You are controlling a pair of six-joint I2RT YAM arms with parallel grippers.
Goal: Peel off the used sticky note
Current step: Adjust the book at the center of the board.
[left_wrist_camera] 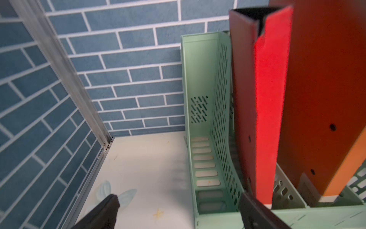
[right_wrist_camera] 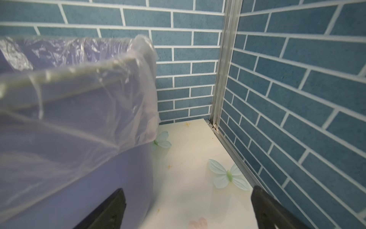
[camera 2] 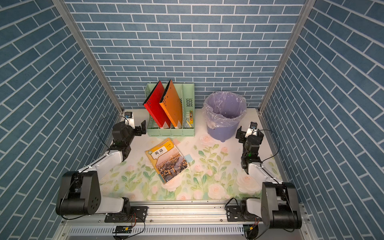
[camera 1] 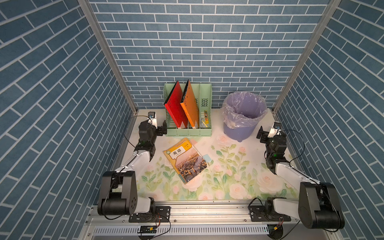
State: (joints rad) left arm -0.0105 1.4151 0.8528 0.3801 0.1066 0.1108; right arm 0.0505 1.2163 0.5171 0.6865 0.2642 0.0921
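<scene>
Although spread wide, grips nothing with the left claw (camera 1: pixel 163 130) beside the green file rack (camera 1: pixel 205 97), nor with the right claw (camera 1: pixel 261 134) beside the purple bin (camera 1: pixel 239 131). Shows a blue sticky note (camera 1: pixel 207 158) poking out past the right edge of the closed book (camera 1: pixel 187 160) in the middle of the desk (camera 1: pixel 239 166), and a pink sticky note (camera 1: pixel 193 142) at its far corner, both well apart from either claw.
</scene>
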